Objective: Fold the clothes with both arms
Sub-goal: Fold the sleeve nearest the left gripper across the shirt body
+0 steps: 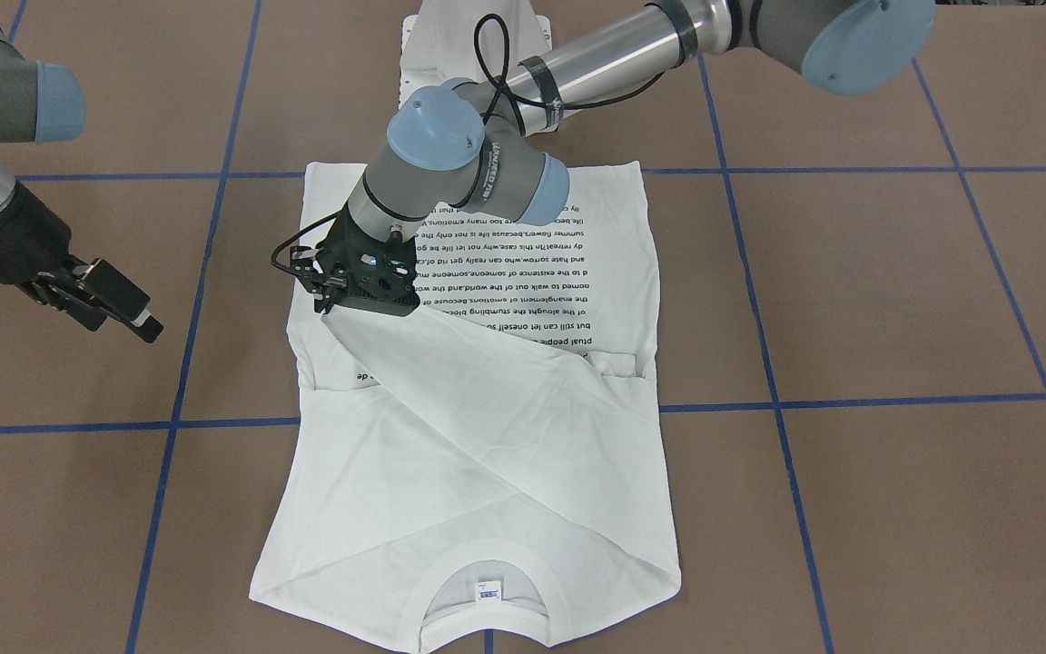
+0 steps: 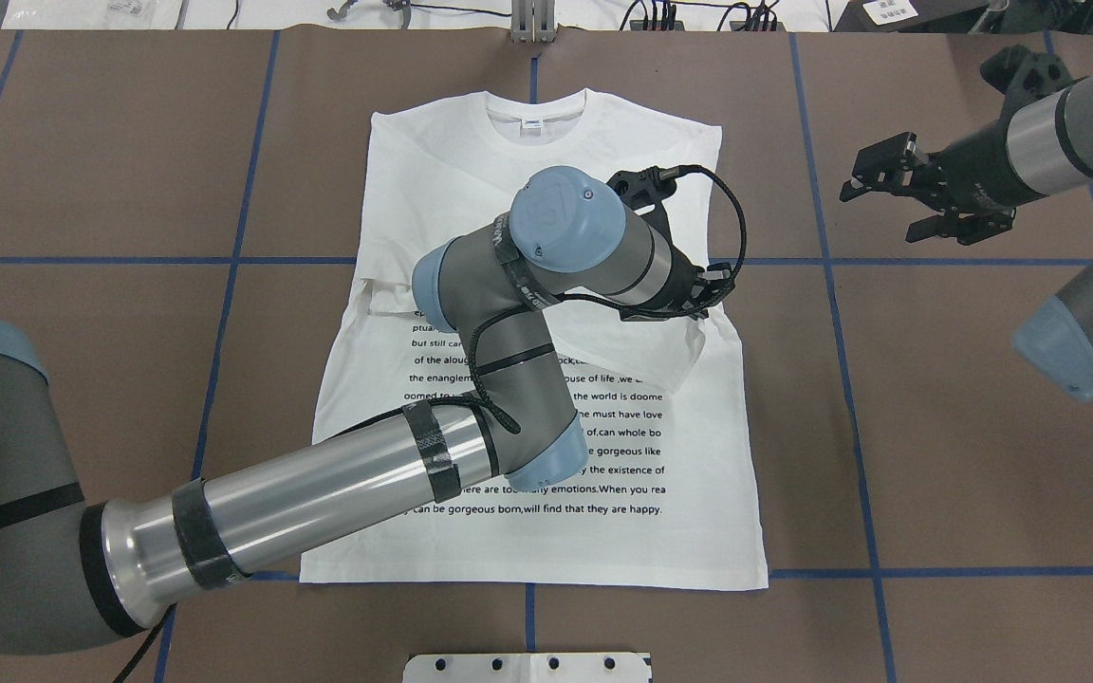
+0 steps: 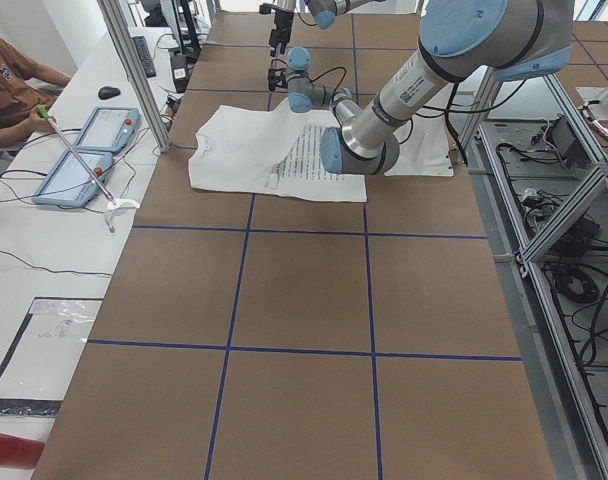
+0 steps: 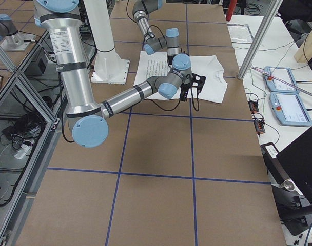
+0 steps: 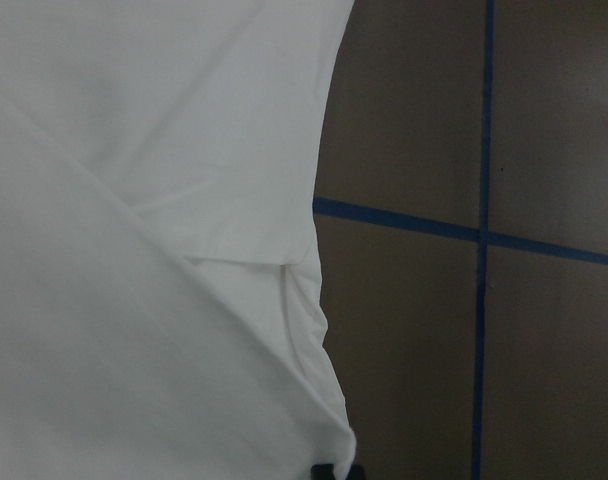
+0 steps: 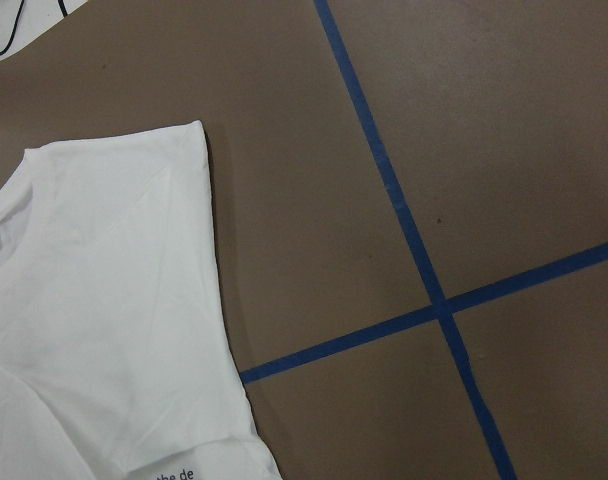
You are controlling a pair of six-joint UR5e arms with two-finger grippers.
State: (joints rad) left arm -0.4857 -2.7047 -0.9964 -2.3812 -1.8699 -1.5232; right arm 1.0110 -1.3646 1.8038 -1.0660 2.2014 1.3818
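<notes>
While left gripper (image 1: 329, 296) holds the white text-printed cotton T-shirt's (image 1: 487, 509) sleeve (image 1: 450, 363) clamped mid-fold, right gripper (image 2: 883, 201) idles, fingers apart; next, probably: lay flat, release.

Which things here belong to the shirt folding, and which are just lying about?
Job: white T-shirt; left tool, gripping its sleeve; right tool, open beside the shirt.
Lying about: two blue tablets and a computer mouse, on the side desk.

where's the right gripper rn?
In the overhead view the right gripper hangs over the bare brown table on the right side, off the T-shirt and level with its shoulder.
</notes>
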